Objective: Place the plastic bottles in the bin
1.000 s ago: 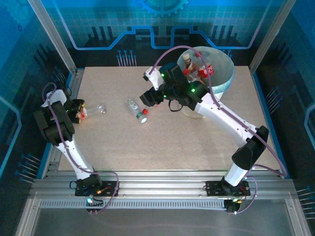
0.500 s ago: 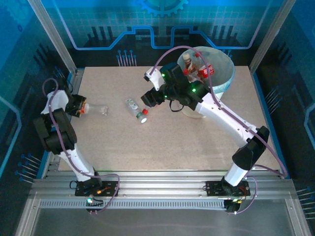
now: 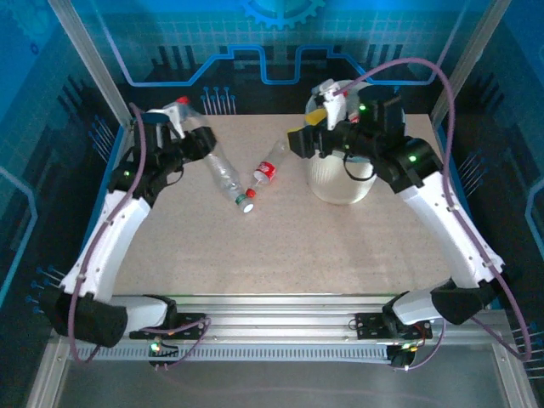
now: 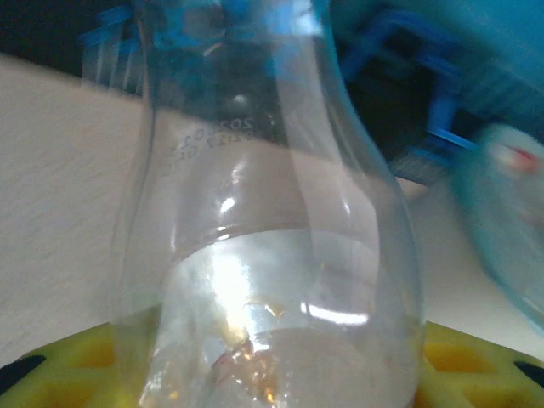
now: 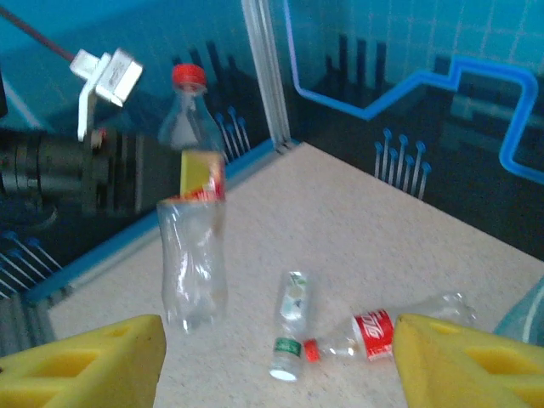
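In the top external view, a clear bottle [image 3: 204, 140] with a red cap is seen clamped in the left gripper [image 3: 180, 127]. It is lifted off the table [image 3: 297, 246] at about 10 o'clock from the table's middle. The bin [image 3: 340, 180] stands at about 2 o'clock, well apart from that bottle, and the right gripper [image 3: 306, 127] hovers at its 9 o'clock rim. A white-capped bottle [image 3: 236, 189] and a red-labelled bottle [image 3: 269, 170] lie on the surface between the two.

The step in hand is judged to be the handover to the right gripper. The bottle should be held high enough to clear the rim, taken toward 3 o'clock, and released only once the right gripper has hold of it. The right gripper waits open in that path to take the bottle.

In the left wrist view, the clear bottle [image 4: 272, 255] is seen pressed between the yellow pads [image 4: 68, 365], and the bin [image 4: 501, 212] is blurred at 3 o'clock.

In the right wrist view, the right gripper [image 5: 276, 361] is seen with its fingers wide apart and nothing between them. The clear bottle [image 5: 191, 255] hangs upright at 10 o'clock. The white-capped bottle [image 5: 289, 336] and the red-labelled bottle [image 5: 378, 327] lie with their caps just beside each other.

The table is pale, speckled and flat, so loose bottles may be expected to roll. It is enclosed by blue-lit walls [image 5: 442, 51] with a circuit pattern and by aluminium posts [image 5: 263, 68].
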### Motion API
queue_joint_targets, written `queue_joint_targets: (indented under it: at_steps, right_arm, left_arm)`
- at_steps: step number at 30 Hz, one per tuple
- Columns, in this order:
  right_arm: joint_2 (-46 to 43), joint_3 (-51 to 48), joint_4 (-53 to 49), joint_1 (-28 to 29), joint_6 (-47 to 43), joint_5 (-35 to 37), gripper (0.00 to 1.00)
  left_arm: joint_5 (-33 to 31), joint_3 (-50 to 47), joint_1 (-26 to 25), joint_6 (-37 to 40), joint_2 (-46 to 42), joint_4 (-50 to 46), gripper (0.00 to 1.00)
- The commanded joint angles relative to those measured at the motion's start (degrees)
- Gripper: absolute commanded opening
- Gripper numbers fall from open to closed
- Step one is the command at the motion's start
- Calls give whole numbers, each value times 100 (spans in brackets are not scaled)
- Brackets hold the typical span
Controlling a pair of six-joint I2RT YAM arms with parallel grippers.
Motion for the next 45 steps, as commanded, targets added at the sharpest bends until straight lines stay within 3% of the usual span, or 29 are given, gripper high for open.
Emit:
queue_joint_targets:
  at_steps: [1, 4, 9, 14, 20, 26, 31, 34, 38, 40, 41, 45]
  right_arm:
    - [-130, -214, 461, -159, 339, -1115, 72]
    - [-211, -322, 843, -196, 389, -1789, 73]
    - [-190, -359, 1318, -155, 661, -2607, 73]
    - [-103, -180, 1328, 90, 515, -2873, 74]
    - [145, 232, 847, 442, 170, -2604, 72]
    - [258, 279, 912, 522, 304, -2751, 48]
    - [254, 257, 960, 546, 365, -2758, 46]
    - [288, 275, 1033, 558, 446, -2897, 38]
    - [325, 353, 1014, 598, 496, -2861, 16]
    - [299, 342, 991, 611, 508, -2692, 9]
    - [261, 328, 993, 608, 505, -2606, 7]
    - [90, 401, 888, 612, 422, -1947, 0]
  left_arm:
    - [866, -167, -543, 1420, -378, 681, 44]
    - [1715, -312, -895, 1787, -586, 993, 44]
    - [2559, -324, -1394, 2129, -688, 1171, 43]
    - [3035, -45, -1705, 2423, -516, 814, 42]
    - [3381, 88, -1923, 2497, -360, 801, 43]
    - [3579, 204, -1941, 2602, -296, 673, 43]
    - [3745, 196, -1941, 2603, -342, 682, 43]
    - [3832, 212, -1937, 2597, -333, 639, 43]
    - [3876, 263, -1945, 2611, -281, 541, 43]
    - [3819, 266, -1948, 2529, -282, 582, 44]
    - [3752, 275, -1945, 2438, -304, 638, 46]
    - [3230, 201, -1937, 1963, -488, 1162, 75]
